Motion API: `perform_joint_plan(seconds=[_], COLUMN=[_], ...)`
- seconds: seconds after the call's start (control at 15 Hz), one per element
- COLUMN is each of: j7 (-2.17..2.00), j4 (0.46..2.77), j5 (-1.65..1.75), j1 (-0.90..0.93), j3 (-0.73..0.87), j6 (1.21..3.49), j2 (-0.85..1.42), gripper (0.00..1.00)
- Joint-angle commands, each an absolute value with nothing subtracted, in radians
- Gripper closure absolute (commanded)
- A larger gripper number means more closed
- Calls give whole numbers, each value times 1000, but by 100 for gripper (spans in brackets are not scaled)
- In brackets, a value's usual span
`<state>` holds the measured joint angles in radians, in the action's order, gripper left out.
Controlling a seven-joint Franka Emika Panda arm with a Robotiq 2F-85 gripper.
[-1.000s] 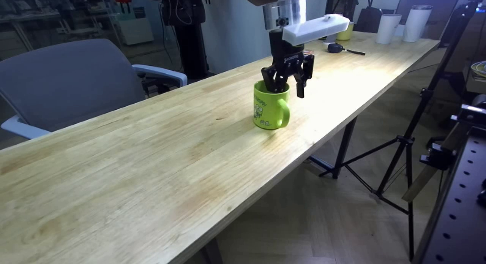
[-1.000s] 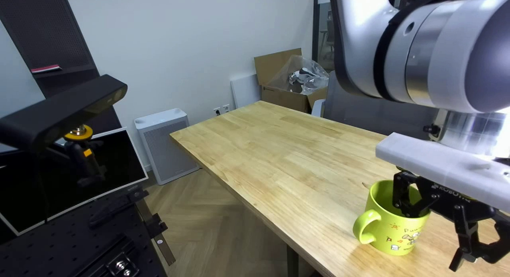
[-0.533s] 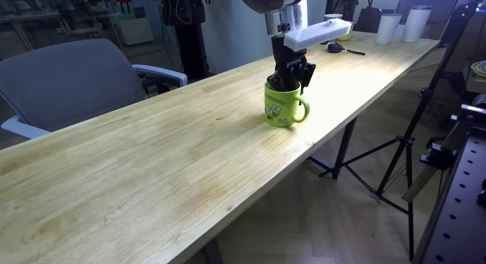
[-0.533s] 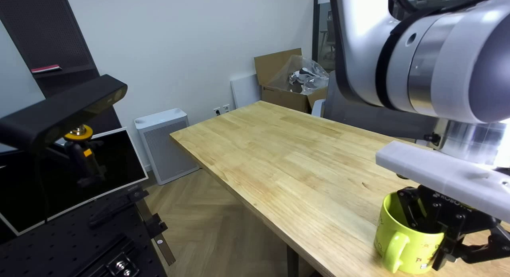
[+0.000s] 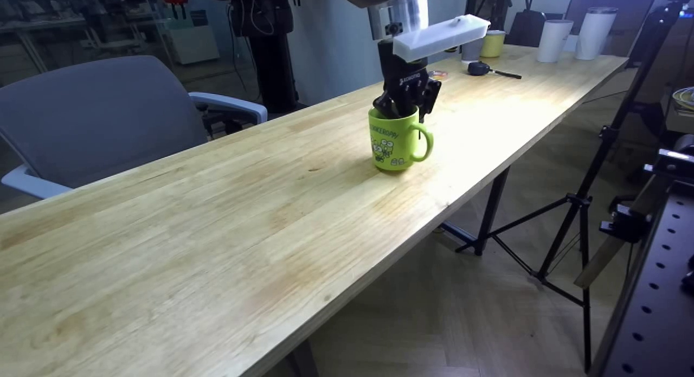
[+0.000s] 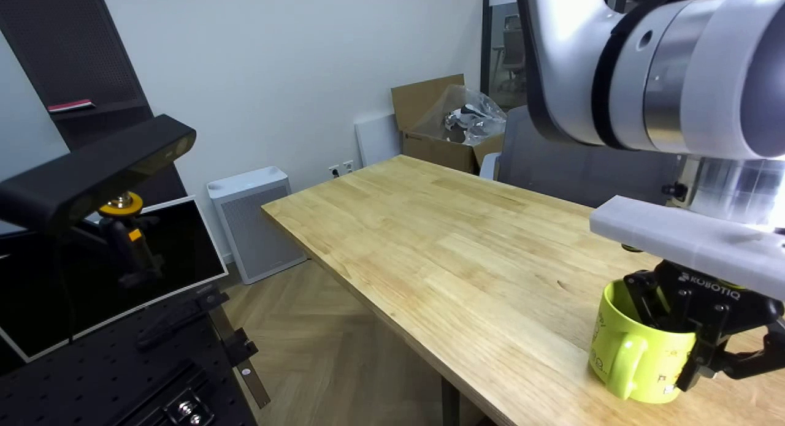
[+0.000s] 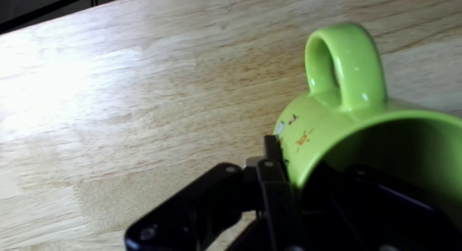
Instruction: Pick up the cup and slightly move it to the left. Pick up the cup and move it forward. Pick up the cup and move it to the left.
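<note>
A lime-green cup [image 5: 391,141], nearly upright, is just below the fingers [image 7: 271,177], which pinch its wall, one inside, one outside, handle [image 7: 361,66] free to one side; whether its base touches the worktop [image 5: 217,230] is unclear.

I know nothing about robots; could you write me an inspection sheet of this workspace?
Surface: wooden table, partly bright with glare.
Job's things: lime-green mug, roughly upright; whether its base touches the table is unclear.
Clutter: two white tumblers, a yellowish cup and a dark item with a strap, farther along in an exterior view.
Hand: one finger outside the mug, the other inside, its wall apparently pinched between.
Cables: thin dark cables hanging beside a black column.
Surroundings: gray chair, tripod, open cardboard box.
</note>
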<state>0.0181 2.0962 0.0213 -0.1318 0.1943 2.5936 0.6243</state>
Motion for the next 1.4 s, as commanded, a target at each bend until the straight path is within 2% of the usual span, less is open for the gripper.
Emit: perform_joint_plan(seconds=[0.0, 1.33], j7=[-33, -103], j4=[2064, 2051], j5=[45, 60], j1=[-114, 3], j3=[205, 176], j6=[2548, 2571], j2=[603, 619], gripper=[98, 98])
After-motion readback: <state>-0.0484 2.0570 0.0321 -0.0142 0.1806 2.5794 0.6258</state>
